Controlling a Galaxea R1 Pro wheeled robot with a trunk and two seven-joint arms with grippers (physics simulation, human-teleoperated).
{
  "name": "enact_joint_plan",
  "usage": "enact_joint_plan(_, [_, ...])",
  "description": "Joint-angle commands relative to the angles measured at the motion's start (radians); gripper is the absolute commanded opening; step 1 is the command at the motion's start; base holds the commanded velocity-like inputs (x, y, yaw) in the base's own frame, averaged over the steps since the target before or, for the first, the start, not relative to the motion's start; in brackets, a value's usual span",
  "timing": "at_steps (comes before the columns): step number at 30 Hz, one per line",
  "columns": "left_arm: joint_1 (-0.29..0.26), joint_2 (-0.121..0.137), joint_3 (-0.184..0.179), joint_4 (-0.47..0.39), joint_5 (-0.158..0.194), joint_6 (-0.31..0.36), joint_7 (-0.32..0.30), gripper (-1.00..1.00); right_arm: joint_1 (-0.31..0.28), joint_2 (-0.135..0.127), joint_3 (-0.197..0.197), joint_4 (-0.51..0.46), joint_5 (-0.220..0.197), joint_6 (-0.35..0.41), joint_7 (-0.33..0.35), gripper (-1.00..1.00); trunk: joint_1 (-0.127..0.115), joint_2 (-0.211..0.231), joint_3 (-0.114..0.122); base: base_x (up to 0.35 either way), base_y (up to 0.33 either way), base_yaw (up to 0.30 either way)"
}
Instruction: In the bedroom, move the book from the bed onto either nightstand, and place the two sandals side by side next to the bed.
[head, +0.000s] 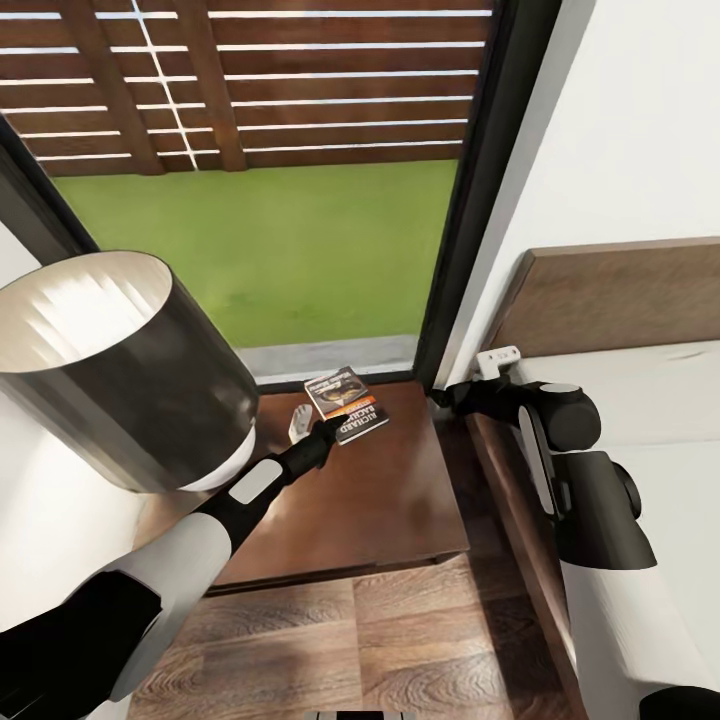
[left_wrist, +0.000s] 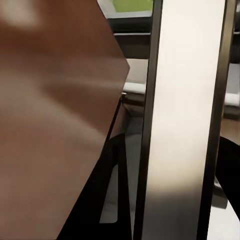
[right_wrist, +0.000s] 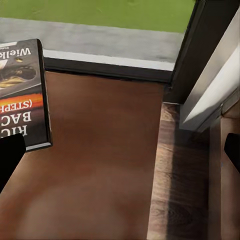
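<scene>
A bedroom corner was seen: a glass door onto green grass at twelve o'clock, a white wall and the bed (head: 640, 400) at three o'clock. The nightstand (head: 380, 500) stood between door and bed, with the book (head: 346, 403) at the left gripper above its far part, near the door sill. A lamp (head: 120, 360) stood at nine o'clock.

The left arm was stretched forward over the nightstand, its gripper (head: 322, 432) at the book's near edge, a white piece of its mount shown just beside it; whether the jaws were closed could not be told. The right arm was bent at the bed's corner, and its gripper (right_wrist: 120, 150) was held open over the nightstand beside the book.

The book was not yet placed. Once it was set down, a clean release would best be made by lifting straight up, so the cover is not dragged.
</scene>
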Motion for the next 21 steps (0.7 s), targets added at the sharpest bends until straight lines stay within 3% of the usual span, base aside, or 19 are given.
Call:
enact_joint_plan(1, [-0.001,0.0,-0.004,0.001,0.01,0.002,-0.003,-1.0,-0.001,-0.001,0.001,-0.001,0.011,0.003,0.008,1.0,0.0,0.0,-0.001,0.039,0.0,0.0])
enact_joint_plan(21, [0.0,-0.03,-0.004,0.002,0.011,-0.011,0.003,-1.0,-0.005,-0.002,0.001,-0.001,0.011,0.003,0.008,1.0,0.0,0.0,-0.001,0.003,-0.005,0.0])
